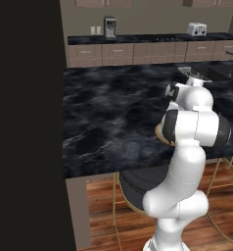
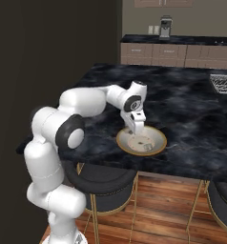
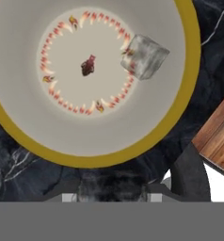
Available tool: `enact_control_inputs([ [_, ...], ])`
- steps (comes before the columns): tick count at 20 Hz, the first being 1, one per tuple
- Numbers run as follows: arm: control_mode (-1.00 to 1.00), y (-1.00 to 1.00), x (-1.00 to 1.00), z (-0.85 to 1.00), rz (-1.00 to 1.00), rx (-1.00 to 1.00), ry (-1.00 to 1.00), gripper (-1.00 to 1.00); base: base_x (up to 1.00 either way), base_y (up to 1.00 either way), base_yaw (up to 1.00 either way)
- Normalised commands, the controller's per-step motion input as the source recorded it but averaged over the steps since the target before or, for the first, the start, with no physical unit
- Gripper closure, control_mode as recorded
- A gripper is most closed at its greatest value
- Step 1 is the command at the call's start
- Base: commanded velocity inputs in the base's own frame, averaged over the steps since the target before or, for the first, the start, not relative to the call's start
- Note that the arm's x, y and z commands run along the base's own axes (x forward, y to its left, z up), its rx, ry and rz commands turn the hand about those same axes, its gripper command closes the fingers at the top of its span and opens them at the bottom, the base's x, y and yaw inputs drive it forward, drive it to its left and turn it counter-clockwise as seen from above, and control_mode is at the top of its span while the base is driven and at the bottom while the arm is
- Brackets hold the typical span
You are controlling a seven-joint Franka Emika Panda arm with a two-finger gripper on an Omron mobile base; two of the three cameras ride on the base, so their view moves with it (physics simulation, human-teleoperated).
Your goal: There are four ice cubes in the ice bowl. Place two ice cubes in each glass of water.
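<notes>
The ice bowl [image 3: 182, 101], gold-rimmed with a cream inside and a red pattern, lies under my hand near the counter's front edge [image 2: 156, 147]. One ice cube [image 3: 144, 56] rests inside it, near the ring of marks. My gripper [image 3: 111, 195] hangs over the bowl's near rim [image 2: 137, 127], shut on a second pale see-through ice cube [image 3: 111, 182] held between the tips. In the left base view a faint glass of water [image 1: 132, 149] stands left of the bowl, and what looks like another glass [image 1: 148, 151] beside it. My arm hides most of the bowl there.
The black marble island [image 2: 191, 109] ends just past the bowl, above the wood floor [image 3: 220, 136]. Dark round stools [image 2: 103, 183] stand under the edge. A wire rack [image 2: 222, 83] sits far right. A dark wall [image 1: 25, 122] closes the left side.
</notes>
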Motion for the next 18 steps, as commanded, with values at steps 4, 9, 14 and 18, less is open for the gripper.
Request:
enact_control_inputs([
  [4,-1.0,0.0,0.0,0.0,0.0,0.0,0.0,1.0,0.0,0.0,0.0],
  [9,1.0,0.0,0.0,0.0,0.0,0.0,0.0,1.0,0.0,0.0,0.0],
  [14,1.0,0.0,0.0,0.0,0.0,0.0,0.0,1.0,0.0,0.0,0.0],
  [18,1.0,0.0,0.0,0.0,0.0,0.0,0.0,1.0,-0.69,-0.51,0.0],
])
